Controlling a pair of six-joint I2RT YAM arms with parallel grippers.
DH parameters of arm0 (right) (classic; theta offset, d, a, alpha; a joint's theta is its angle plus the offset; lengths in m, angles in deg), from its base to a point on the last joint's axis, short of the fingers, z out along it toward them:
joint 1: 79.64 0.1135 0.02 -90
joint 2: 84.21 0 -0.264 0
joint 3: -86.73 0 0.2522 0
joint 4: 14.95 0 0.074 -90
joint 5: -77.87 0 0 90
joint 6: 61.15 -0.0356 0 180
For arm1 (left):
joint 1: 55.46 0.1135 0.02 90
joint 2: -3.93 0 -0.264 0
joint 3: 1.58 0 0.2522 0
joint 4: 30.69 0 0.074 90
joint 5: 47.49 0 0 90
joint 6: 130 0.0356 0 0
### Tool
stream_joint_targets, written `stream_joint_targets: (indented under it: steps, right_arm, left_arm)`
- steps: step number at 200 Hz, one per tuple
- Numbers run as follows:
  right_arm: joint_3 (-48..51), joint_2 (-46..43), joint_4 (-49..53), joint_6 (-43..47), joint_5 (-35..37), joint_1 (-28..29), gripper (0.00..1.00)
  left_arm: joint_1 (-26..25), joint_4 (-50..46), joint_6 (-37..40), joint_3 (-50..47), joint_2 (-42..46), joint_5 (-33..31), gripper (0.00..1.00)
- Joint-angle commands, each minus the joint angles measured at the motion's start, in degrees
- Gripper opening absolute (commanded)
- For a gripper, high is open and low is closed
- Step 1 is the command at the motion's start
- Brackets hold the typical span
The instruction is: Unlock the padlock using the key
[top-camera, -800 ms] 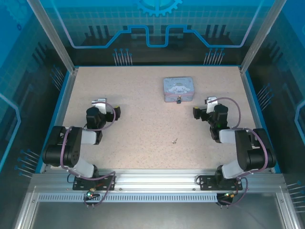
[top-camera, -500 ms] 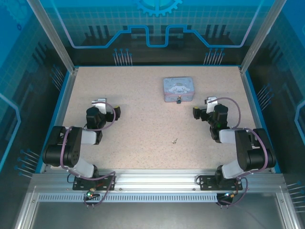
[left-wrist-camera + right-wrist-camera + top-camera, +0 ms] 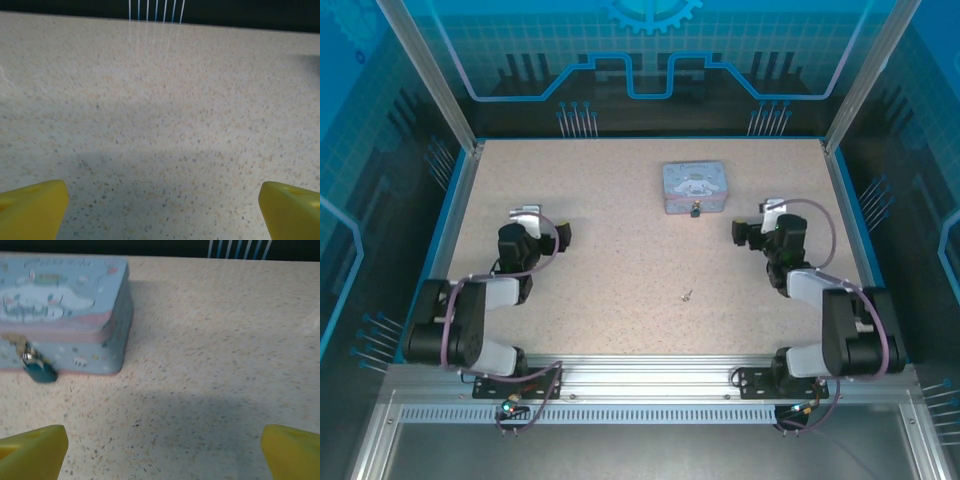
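Silvery and very small, the key (image 3: 688, 295) lies flat on the table (image 3: 600, 190), in the near middle between the two arms. Its long axis seems to run slantwise, from near-left to far-right; which end is the head I cannot tell. The padlock (image 3: 695, 210) hangs on the near face of the tin (image 3: 694, 178), with the shackle up and the dark body down at the table top. The long side of the tin runs left to right.

The key has bare table on all sides, well apart from the tin and from both grippers. The tin stands well inside the far and right edges.

The left gripper (image 3: 564, 236) holds its fingers (image 3: 32, 207) wide apart over bare table. The right gripper (image 3: 736, 233) also has its fingers (image 3: 32, 450) apart, and faces the far edge, with the tin off to its left.

Compared with a moment ago, both arms have changed their pose and the right gripper is a little more to the right; key, padlock and tin lie as before
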Motion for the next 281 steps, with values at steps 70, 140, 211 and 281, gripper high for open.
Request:
stream_joint_targets:
  steps: [70, 140, 211, 281]
  right_arm:
    - [-12.92, -2.0, 17.49, -24.32, -14.08, -1.8, 1.0]
    - [-22.28, 19.01, 6.26, -33.16, -14.49, 1.16, 0.99]
    - [-32.78, 32.19, 6.18, -35.53, -19.49, 1.86, 0.95]
    - [-38.23, 38.93, 8.95, -35.45, -25.55, 2.41, 0.68]
  left_arm:
    - [-2.29, -38.91, -25.92, 30.52, 1.17, 15.06, 0.96]
    - [-16.14, -32.82, -40.4, 49.43, -23.74, 26.0, 0.87]
    - [-22.0, -33.34, -45.34, 64.58, -42.33, 27.07, 0.75]
    - [-24.45, -33.4, -48.21, 72.33, -51.75, 29.66, 0.62]
